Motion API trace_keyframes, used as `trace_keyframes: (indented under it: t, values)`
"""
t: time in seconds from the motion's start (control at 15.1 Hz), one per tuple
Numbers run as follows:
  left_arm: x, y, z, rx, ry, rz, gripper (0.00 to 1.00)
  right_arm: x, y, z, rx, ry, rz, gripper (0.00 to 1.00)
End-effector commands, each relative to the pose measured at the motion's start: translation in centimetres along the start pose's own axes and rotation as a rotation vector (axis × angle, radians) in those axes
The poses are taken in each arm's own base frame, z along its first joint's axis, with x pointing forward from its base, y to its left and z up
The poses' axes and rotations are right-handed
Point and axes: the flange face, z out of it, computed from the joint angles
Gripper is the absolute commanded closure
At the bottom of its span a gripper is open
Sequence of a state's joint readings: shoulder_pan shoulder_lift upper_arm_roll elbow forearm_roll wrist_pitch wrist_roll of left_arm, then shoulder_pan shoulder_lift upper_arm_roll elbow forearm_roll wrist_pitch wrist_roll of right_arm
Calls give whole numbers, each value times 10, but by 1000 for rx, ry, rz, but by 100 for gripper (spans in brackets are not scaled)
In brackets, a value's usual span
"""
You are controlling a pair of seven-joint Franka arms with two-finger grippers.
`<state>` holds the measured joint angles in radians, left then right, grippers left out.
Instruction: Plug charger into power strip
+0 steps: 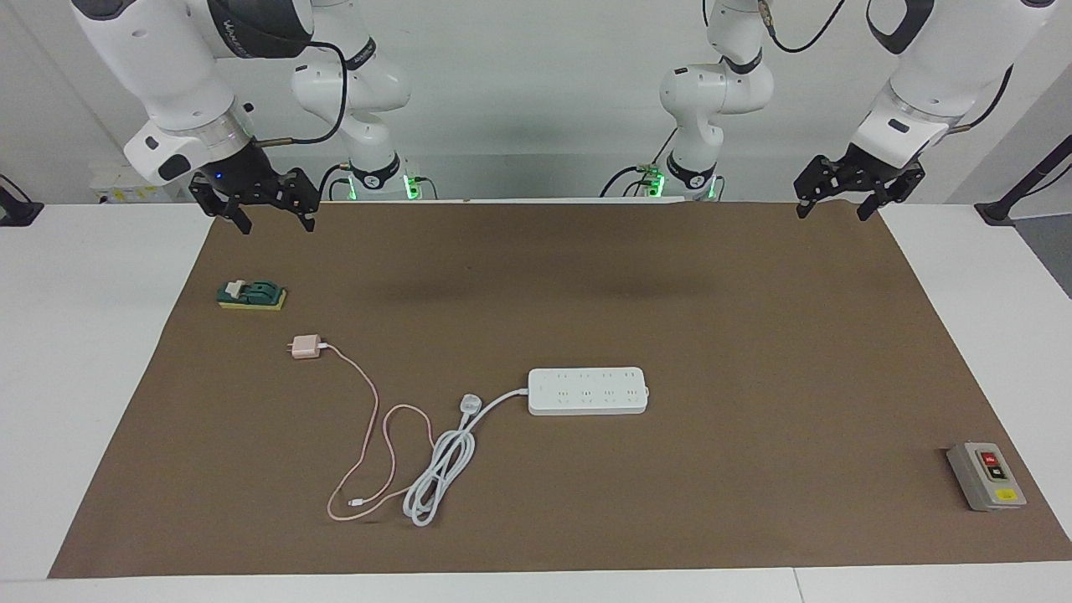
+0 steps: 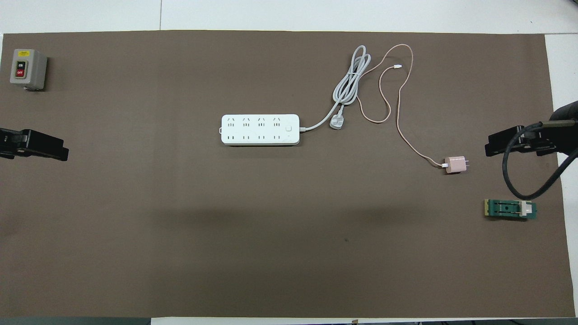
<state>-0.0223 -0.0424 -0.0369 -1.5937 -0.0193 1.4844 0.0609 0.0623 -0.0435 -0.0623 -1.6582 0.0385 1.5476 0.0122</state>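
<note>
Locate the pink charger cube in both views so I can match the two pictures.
Facing view: the charger lies on the brown mat toward the right arm's end, farther from the robots than the green block and apart from it.
Overhead view: the charger lies at that same end, higher in the picture than the green block.
Shared landmark: the power strip at mid-table; the pink cable trails from the charger toward its white cord.

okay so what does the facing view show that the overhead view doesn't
Only the facing view shows the arms' bases and much of their bodies, and the open fingers of the right gripper and left gripper raised above the mat. Only the overhead view shows the socket layout on the power strip from straight above. Both show the charger, the grey switch box and the green block.
</note>
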Motion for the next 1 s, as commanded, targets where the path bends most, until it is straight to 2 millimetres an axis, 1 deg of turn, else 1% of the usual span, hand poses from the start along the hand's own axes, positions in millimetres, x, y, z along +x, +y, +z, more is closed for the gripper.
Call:
trace_keyframes:
  t: [0.0,0.4,0.6,0.8,0.93]
  values:
    - [-7,2,1,-8,17,14,0,0,0,-1,-11,13,-24,0]
    - [-7,2,0,-8,18,14,0,-2,0,2,-11,3,-21,0]
    - [-7,2,0,-8,18,14,0,-4,-6,9,-13,-7,-39,0]
    - [-7,7,1,-7,18,23,0,1,-6,13,-16,23,-124,0]
    - [-7,13,1,-7,16,26,0,1,-2,14,-18,25,-112,0]
